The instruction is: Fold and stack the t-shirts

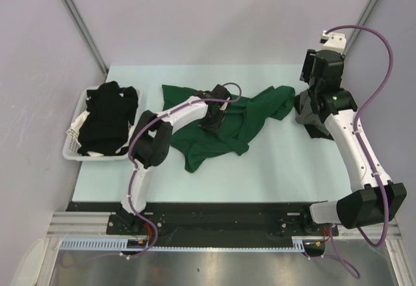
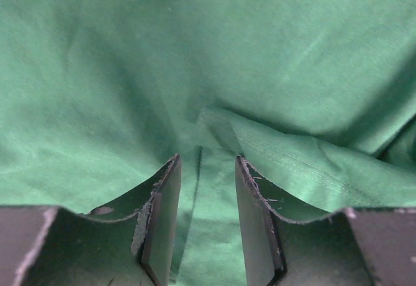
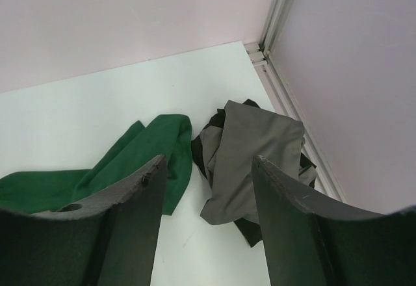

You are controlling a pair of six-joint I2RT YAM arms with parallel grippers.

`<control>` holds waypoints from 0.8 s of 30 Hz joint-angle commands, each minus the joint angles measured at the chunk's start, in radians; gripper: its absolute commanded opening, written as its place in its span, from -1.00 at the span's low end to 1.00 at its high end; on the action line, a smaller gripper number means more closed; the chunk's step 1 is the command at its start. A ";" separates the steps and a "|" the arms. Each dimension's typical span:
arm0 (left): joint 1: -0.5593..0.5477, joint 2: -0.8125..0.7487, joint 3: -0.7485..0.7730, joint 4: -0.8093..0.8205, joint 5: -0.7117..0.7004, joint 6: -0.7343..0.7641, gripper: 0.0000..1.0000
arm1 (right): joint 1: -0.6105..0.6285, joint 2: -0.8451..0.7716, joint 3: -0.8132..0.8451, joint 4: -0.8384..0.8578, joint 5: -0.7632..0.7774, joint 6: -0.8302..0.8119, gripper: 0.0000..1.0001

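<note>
Our left gripper [image 2: 207,164] is sitting right down on the dark green t-shirt [image 2: 208,52], and we are seeing its two fingers [image 2: 159,234] standing partly apart, with cloth lying loose in the gap rather than pinched. We are gripping nothing with it. A folded hem is running off just ahead and to the right of the fingertips, and green fabric is filling everything beyond them in that wrist view. Our right gripper [image 3: 209,162] is hovering above the table [image 3: 97,104] with its jaws wide apart and nothing between them. Below and just ahead of it the grey t-shirt [image 3: 250,149] is lying crumpled, resting on a black t-shirt [image 3: 248,231] whose edges are peeking out beneath. One end of the green t-shirt is reaching just to the left of that pile, though we cannot tell whether it is touching. From above, we are seeing the green t-shirt spreading rumpled between the two grippers. Well off to the left of the left gripper, the white basket [image 1: 71,146] is holding more black t-shirts [image 1: 107,114] heaped inside it.
</note>
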 commanded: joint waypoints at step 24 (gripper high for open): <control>0.040 0.049 0.066 0.094 0.095 0.045 -0.11 | -0.002 0.019 0.014 0.022 0.019 -0.015 0.20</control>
